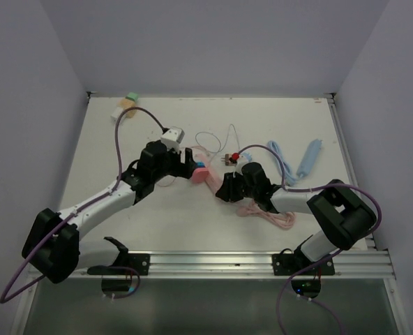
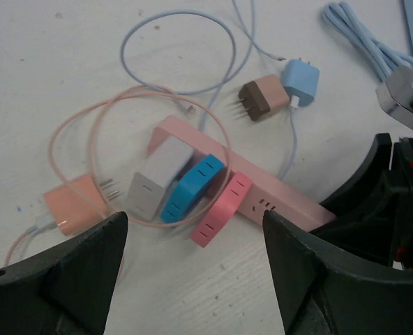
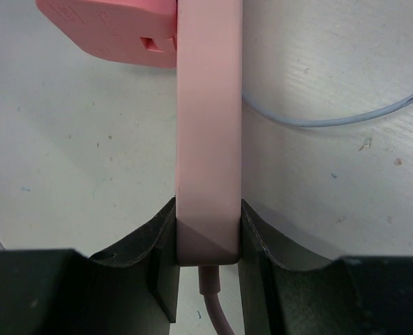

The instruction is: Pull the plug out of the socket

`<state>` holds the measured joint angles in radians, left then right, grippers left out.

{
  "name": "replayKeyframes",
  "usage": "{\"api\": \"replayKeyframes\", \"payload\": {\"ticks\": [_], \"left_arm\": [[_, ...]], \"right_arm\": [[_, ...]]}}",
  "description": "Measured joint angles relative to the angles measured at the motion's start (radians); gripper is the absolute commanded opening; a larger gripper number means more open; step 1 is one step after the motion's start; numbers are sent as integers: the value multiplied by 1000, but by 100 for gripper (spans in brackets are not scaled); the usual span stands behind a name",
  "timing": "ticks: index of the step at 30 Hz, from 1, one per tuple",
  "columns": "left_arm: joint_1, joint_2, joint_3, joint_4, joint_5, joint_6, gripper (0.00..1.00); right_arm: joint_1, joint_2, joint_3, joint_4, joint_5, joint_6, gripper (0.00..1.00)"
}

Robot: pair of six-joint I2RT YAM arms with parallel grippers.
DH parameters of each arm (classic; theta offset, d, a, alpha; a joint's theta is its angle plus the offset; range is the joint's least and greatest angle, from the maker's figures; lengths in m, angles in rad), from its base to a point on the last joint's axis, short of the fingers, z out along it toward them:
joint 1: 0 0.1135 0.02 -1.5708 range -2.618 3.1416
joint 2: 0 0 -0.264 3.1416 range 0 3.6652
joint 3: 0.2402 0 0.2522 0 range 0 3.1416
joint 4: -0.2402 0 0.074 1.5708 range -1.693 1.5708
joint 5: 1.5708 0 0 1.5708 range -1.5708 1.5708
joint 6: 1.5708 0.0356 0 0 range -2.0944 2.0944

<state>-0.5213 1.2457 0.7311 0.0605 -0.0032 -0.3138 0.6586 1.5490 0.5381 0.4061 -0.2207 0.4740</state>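
Observation:
A pink power strip, the socket [image 2: 283, 199], lies flat on the white table. Three plugs sit side by side in it: a white one [image 2: 154, 178], a blue one [image 2: 192, 188] and a pink one [image 2: 220, 209]. My left gripper [image 2: 194, 227] hovers open above and just in front of these plugs, and nothing is between its fingers. From the top camera it is at the strip's left end [image 1: 188, 162]. My right gripper [image 3: 208, 244] is shut on the cord end of the socket [image 3: 208, 125], with the pink plug [image 3: 116, 31] beyond it.
Loose chargers lie around the socket: a peach one [image 2: 70, 206] with a looped cable at the left, a brown one [image 2: 262, 98] and a light-blue one [image 2: 301, 82] behind. Blue cables [image 1: 283, 162] lie at the right. The socket's pink cord [image 1: 266, 213] coils near the right arm.

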Motion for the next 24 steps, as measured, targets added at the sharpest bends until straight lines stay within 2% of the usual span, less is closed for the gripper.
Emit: {"api": "replayKeyframes", "payload": {"ticks": [4,9,15,19,24], "left_arm": [[-80,25,0,-5,16,56,78],[-88,91,24,-47,19,117,75],[-97,130,78,-106,34,168,66],[-101,130,80,-130,49,182,52],[-119,132,81,-161,61,195,50]], "right_arm": [[0,2,2,-3,-28,-5,0],[0,2,2,-3,-59,-8,0],[2,3,2,-3,-85,-15,0],[5,3,2,-3,-90,-19,0],[6,3,2,-3,-90,-23,0]]}}
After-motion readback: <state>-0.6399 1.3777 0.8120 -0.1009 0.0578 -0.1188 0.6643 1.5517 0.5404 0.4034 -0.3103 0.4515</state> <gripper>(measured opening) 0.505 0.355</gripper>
